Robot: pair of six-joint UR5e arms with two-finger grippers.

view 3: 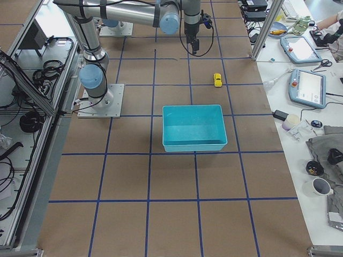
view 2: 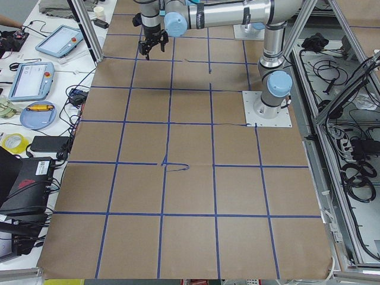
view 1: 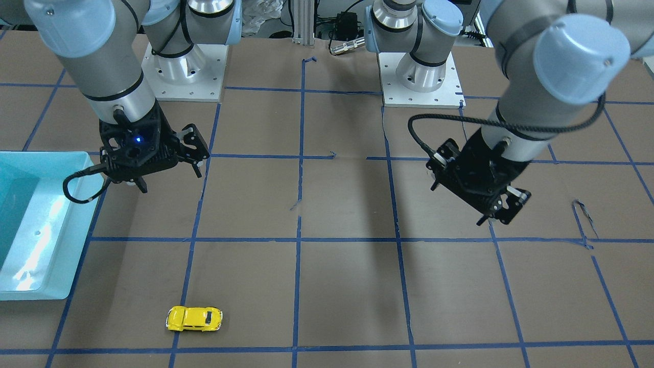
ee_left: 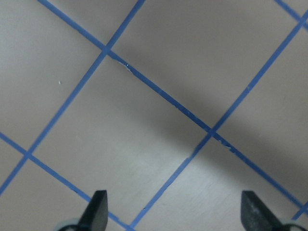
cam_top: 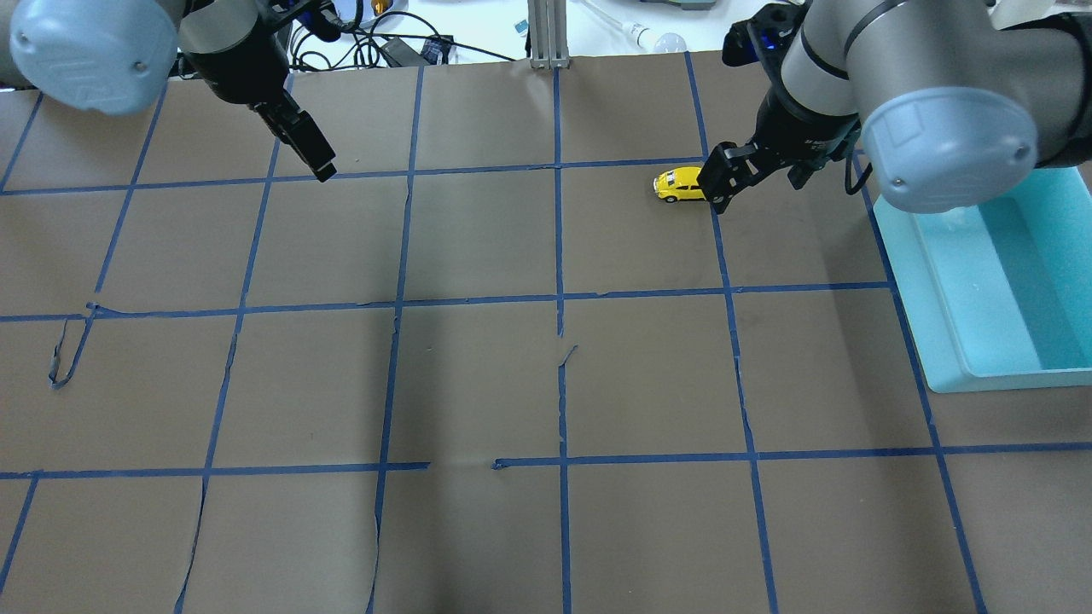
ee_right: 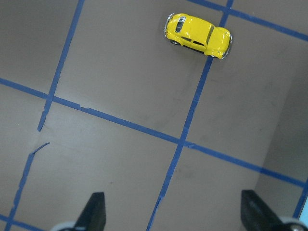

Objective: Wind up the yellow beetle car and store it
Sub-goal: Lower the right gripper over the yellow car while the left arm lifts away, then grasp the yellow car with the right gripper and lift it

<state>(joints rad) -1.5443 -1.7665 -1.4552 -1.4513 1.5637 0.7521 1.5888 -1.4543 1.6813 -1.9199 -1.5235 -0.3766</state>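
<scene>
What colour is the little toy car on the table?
The toy car is glossy yellow; the right wrist camera shows it best.

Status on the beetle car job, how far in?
Nothing done yet: the yellow beetle car sits on the table, untouched, outside the teal bin. In hand: nothing; right gripper and left gripper are open and empty, the right nearer the car. Left: grasping, winding, storing.

The left arm (view 1: pixel 572 56) reaches forward and angles down. The left gripper (view 1: pixel 503 210) hangs in the air, pointing straight down, its jaws wide apart and holding nothing. The right arm (view 1: pixel 97 66) does likewise. The right gripper (view 1: pixel 168 175) points down, jaws spread wide, also holding nothing.
</scene>
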